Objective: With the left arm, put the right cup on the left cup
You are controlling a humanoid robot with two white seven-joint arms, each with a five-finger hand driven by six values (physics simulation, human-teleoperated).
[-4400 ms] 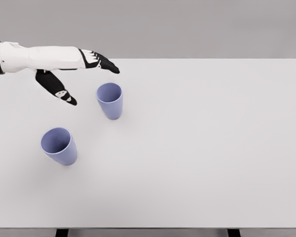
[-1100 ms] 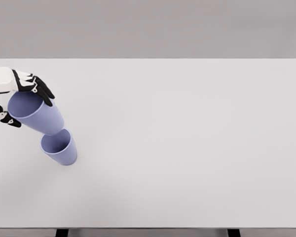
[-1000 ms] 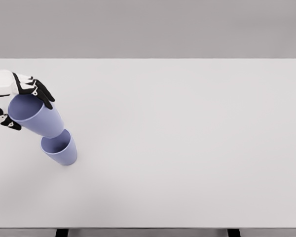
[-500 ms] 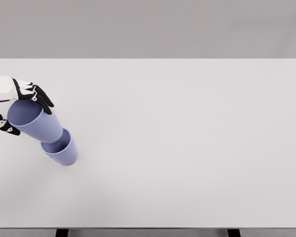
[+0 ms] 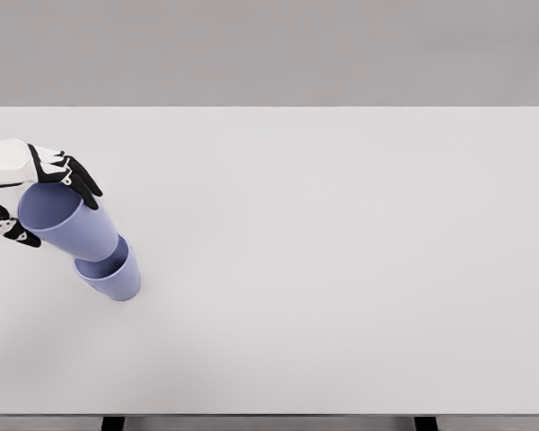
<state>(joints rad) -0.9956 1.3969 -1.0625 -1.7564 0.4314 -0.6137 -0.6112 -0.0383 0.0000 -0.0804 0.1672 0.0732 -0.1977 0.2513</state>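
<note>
Two lavender-blue cups are at the table's left side. The lower cup (image 5: 117, 277) stands on the table. The upper cup (image 5: 65, 221) is tilted with its mouth up and to the left, and its base sits inside the lower cup's mouth. My left hand (image 5: 38, 199) comes in from the left edge and is shut on the upper cup's rim, black fingers (image 5: 75, 177) over the far side and thumb (image 5: 12, 230) on the near side. The right arm is out of sight.
The white table (image 5: 341, 260) stretches wide to the right of the cups. Its front edge runs along the bottom of the view, with dark legs showing below. A grey wall lies behind.
My left hand has lowered the held cup a little and to the right, so its base has sunk deeper into the standing cup. The lower cup has not moved.
</note>
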